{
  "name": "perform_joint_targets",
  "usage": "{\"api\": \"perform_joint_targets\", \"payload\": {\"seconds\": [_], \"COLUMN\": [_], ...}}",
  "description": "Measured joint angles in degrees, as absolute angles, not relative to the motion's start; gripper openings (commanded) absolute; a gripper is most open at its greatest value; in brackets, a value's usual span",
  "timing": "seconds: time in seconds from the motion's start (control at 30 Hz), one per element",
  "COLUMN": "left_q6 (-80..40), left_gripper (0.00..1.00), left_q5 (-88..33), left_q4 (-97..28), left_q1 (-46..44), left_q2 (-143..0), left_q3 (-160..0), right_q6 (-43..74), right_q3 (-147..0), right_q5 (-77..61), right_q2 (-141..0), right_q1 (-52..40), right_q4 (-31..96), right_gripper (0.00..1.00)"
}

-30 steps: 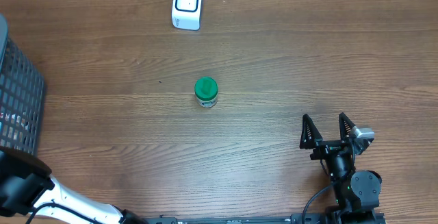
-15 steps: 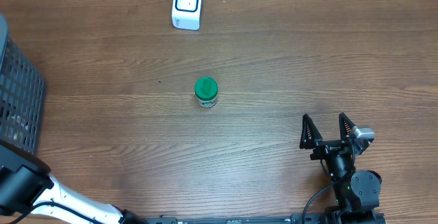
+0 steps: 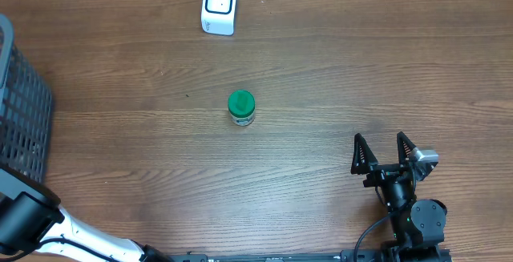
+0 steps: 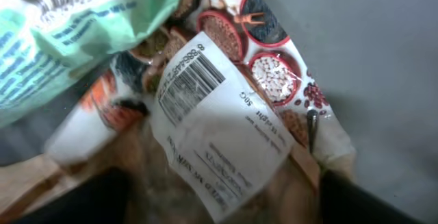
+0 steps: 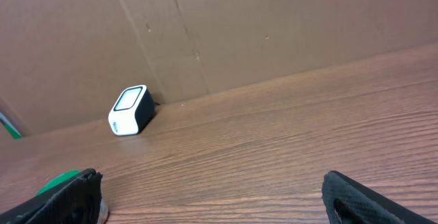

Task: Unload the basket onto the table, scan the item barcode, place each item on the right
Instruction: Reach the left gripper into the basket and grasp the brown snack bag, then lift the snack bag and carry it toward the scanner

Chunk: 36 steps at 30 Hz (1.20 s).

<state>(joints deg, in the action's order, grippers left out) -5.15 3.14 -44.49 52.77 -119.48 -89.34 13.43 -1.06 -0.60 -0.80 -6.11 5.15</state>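
Between my left gripper's [image 4: 217,191] dark fingertips, which stand wide apart at the bottom corners of the left wrist view, lies a packet [image 4: 274,73] printed with bowls of beans. It has a white label [image 4: 219,131] with a barcode facing up. I cannot tell if my fingers touch the packet; the picture is blurred there. A mint-green bag [image 4: 65,35], also with a barcode, lies partly over it. From overhead this gripper is hidden, and only my left arm [image 3: 28,222] shows beside the grey basket [image 3: 22,102] at the table's left edge. My right gripper [image 3: 379,139] is fully spread and holds nothing, well above the wooden table [image 3: 361,70]. Well apart from it stands a green-lidded jar [image 3: 241,107], and the white scanner [image 3: 219,6] is at the far edge.
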Motion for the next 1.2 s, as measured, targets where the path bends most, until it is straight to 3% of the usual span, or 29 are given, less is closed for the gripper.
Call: {"api": "perform_joint_targets", "payload": {"seconds": [0.07,0.3,0.4,0.7,1.2], "left_q6": [-4.95,-4.43,-4.43,-3.95,-4.97], "left_gripper": [0.54,0.29,0.05,0.04,0.04], "left_q5": [3.05,3.42,3.64,0.40,-18.35], "left_q4": [-44.51,-44.53,-45.12,-56.05,-76.58], "left_q1": [52.88,52.88,52.86,52.86,48.75], "left_q2": [-119.37,-118.80,-118.50,-120.60,-121.86], "left_q3": [-89.10,-88.97,-89.27,-97.23,-140.11], "right_q6": [13.45,13.43,13.45,13.45,13.47], "right_q3": [-1.06,-1.06,-1.06,-1.06,-1.06], "right_q5": [-0.62,-0.64,-0.62,-0.60,-0.62], "right_q2": [-0.80,-0.80,-0.80,-0.80,-0.80], "right_q1": [-6.11,-6.09,-6.11,-6.09,-6.09], "right_q4": [5.15,5.17,5.15,5.15,5.17], "right_gripper": [1.00,1.00,1.00,1.00,1.00]}}
